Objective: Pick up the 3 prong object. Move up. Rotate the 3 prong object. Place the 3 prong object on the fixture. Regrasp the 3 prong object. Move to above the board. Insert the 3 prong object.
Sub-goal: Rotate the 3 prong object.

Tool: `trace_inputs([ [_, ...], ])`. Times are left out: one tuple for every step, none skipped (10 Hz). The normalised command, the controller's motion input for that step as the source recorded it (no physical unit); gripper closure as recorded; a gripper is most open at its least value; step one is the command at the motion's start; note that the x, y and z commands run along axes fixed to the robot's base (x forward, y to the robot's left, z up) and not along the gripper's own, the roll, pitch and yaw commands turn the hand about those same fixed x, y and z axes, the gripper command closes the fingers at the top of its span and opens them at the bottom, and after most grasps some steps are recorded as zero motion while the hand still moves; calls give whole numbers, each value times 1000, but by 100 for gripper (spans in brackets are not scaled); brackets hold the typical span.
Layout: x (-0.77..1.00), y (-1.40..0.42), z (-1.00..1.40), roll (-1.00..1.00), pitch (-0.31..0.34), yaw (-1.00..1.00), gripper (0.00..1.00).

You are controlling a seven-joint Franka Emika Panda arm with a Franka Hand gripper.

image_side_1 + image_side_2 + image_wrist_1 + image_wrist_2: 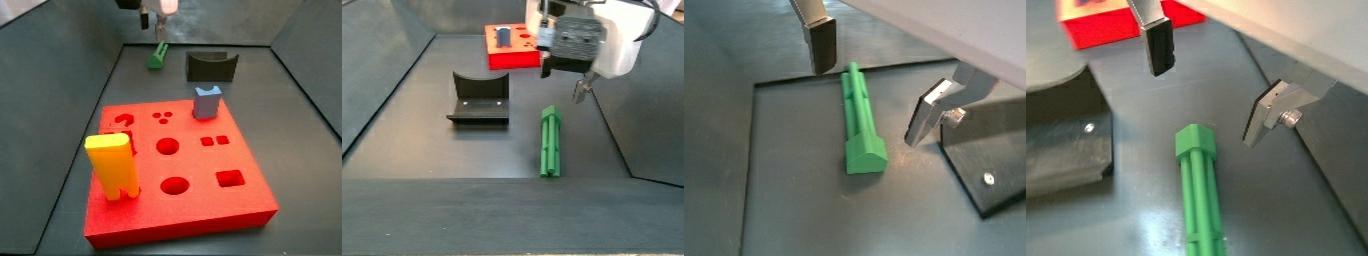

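Note:
The 3 prong object [858,125] is a slim green bar lying flat on the grey floor. It shows in both wrist views [1200,195] and in both side views [159,54] [551,143]. My gripper [875,83] hangs open and empty above it, with the bar below the gap between the fingers [822,45]. It also shows open in a wrist view [1211,88] and in a side view [564,82]. The fixture [480,96] is a dark notched block beside the bar [211,67]. The red board [171,165] lies apart from it.
A tall yellow block [111,166] and a grey-blue block [206,102] stand on the board. Dark walls [382,80] enclose the floor on the sides. The fixture's base plate [989,150] lies close to one finger in a wrist view.

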Motion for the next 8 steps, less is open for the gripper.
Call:
trace_inputs([
  [34,3,-31,3,-13,1000,0],
  [34,3,-31,3,-14,1000,0],
  [34,3,-31,3,-16,1000,0],
  [34,3,-31,3,-17,1000,0],
  [34,3,-31,4,-19,1000,0],
  [34,3,-31,4,-21,1000,0],
  [33,3,-31,5,-24,1000,0],
  [33,3,-31,5,-26,1000,0],
])
